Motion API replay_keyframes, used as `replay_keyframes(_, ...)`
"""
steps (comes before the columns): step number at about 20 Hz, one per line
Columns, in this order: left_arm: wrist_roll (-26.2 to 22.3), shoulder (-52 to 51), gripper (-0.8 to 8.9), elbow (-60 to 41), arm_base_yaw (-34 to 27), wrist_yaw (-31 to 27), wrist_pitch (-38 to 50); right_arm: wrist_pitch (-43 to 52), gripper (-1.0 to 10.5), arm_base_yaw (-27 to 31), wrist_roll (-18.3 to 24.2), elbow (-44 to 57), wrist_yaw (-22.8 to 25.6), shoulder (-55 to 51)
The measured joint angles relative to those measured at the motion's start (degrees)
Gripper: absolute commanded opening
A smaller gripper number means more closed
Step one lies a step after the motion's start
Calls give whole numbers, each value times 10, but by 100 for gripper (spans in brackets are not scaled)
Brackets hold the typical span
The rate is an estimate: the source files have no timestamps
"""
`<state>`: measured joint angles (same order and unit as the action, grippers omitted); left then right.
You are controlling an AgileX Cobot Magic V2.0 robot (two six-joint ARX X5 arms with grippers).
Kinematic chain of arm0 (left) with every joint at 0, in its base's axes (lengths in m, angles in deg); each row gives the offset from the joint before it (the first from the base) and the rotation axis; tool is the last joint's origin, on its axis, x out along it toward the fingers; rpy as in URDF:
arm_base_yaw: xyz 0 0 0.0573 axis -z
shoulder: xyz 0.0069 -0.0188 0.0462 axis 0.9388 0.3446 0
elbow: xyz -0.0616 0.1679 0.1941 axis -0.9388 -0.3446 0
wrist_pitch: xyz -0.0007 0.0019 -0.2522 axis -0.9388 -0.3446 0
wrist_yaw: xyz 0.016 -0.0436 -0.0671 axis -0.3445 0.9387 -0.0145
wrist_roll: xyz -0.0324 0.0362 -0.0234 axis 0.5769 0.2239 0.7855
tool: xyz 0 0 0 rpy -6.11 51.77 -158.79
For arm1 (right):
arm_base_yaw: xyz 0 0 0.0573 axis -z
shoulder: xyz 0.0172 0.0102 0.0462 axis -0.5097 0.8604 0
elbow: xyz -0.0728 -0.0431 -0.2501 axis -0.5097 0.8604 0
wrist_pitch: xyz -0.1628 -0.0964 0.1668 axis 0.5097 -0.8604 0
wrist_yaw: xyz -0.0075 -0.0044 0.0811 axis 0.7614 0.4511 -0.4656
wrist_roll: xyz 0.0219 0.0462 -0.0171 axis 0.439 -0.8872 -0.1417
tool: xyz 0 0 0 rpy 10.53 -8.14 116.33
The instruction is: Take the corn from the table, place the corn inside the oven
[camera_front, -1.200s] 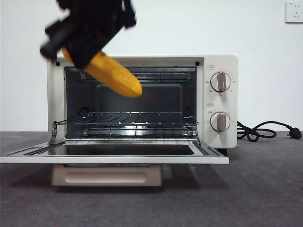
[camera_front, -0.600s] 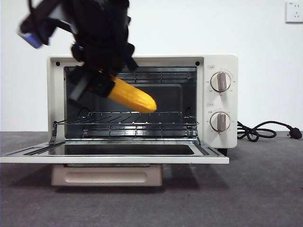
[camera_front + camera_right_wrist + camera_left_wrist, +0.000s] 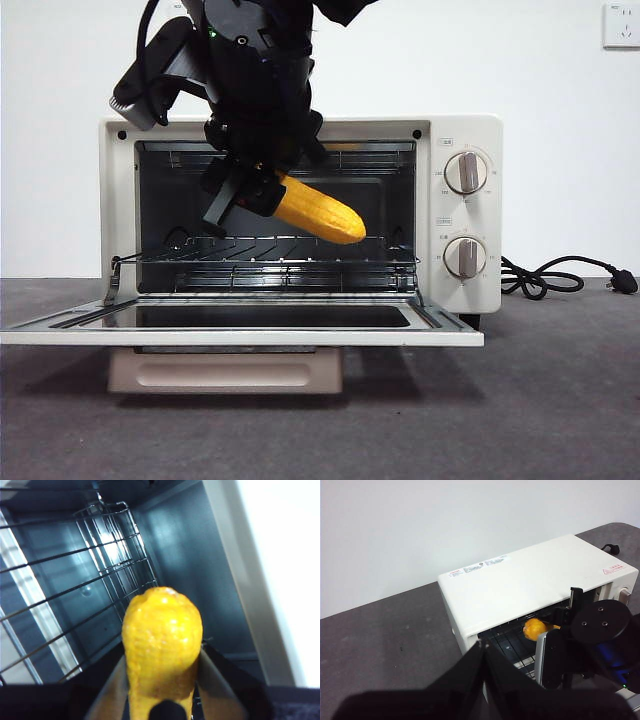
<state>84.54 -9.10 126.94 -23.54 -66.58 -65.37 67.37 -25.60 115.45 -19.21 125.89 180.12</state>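
Note:
My right gripper [image 3: 255, 190] is shut on the yellow-orange corn [image 3: 320, 212], which tilts down to the right inside the mouth of the oven [image 3: 470, 130]. The cob's free end hangs just above the wire rack [image 3: 290, 250]. In the right wrist view the corn [image 3: 162, 635] fills the middle between the jaws, with the rack and dark cavity behind it. The left wrist view looks down on the oven's top [image 3: 520, 580], the corn's tip [image 3: 534, 628] and the other arm [image 3: 600, 630]. My left gripper [image 3: 484, 647] is shut and holds nothing, off to the oven's side.
The oven door [image 3: 240, 337] lies open and flat toward the front, with a beige tray [image 3: 225, 372] under it. Two knobs [image 3: 465, 172] sit on the oven's right panel. A black cord [image 3: 560, 275] trails on the dark grey table [image 3: 560, 400] to the right.
The right gripper has carried the corn down and to the right, from in front of the oven's upper left edge into the cavity opening, close above the rack.

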Motion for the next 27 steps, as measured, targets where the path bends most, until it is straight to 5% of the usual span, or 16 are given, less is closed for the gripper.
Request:
replay_keyframes(9,0,0,-6,0,0,0,0,-7,358,2,-2,0,-12,0)
replay_keyframes(27,-3,12,-6,0,0,0,0,-66,347,-60,-68,0,92,-18)
